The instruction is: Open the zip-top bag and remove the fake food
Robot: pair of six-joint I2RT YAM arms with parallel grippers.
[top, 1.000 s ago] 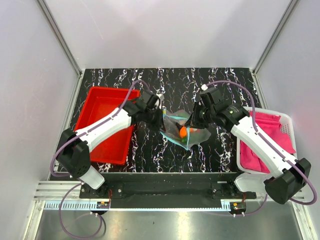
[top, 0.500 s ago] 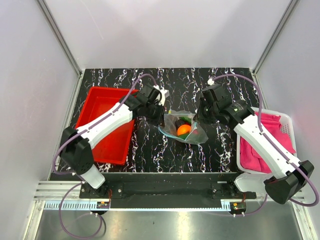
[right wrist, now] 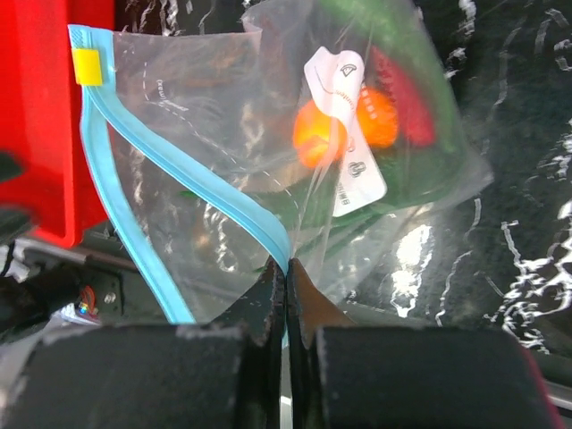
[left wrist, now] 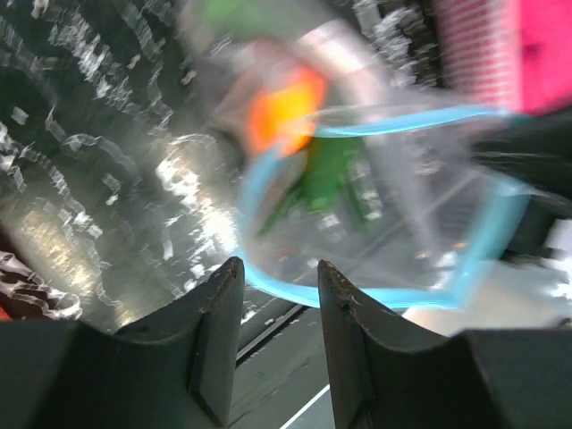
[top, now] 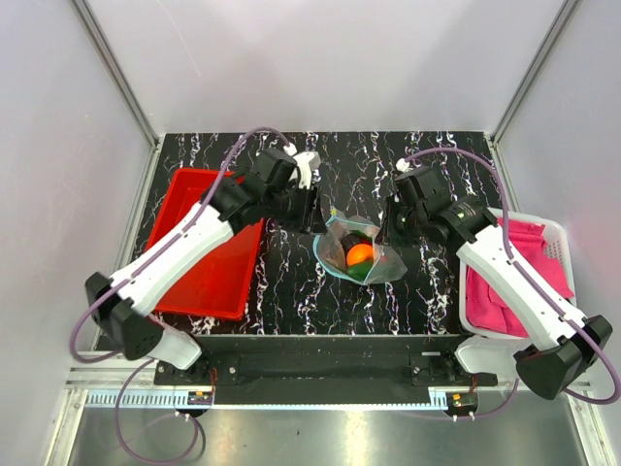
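The clear zip-top bag (top: 335, 239) sits mid-table with its blue zip mouth spread open. The fake food is inside: an orange fruit (top: 359, 253) and green pieces (top: 357, 273). My right gripper (top: 386, 225) is shut on the blue zip strip (right wrist: 206, 192); its tips (right wrist: 286, 266) pinch the strip below the white label (right wrist: 344, 134), the orange fruit (right wrist: 313, 136) and a red piece (right wrist: 407, 98). My left gripper (top: 315, 209) is open at the bag's left rim. In the left wrist view its tips (left wrist: 277, 273) stand apart, with the blurred blue strip (left wrist: 357, 295) just beyond them.
A red tray (top: 199, 199) lies at the left under my left arm. A white basket (top: 553, 233) holding a pink cloth (top: 529, 257) stands at the right edge. The table is black marble with white walls around it.
My left arm has risen and swung back, its gripper now above the bag's left rim. The bag mouth has spread wider and the bag has shifted slightly right. The right gripper keeps its hold.
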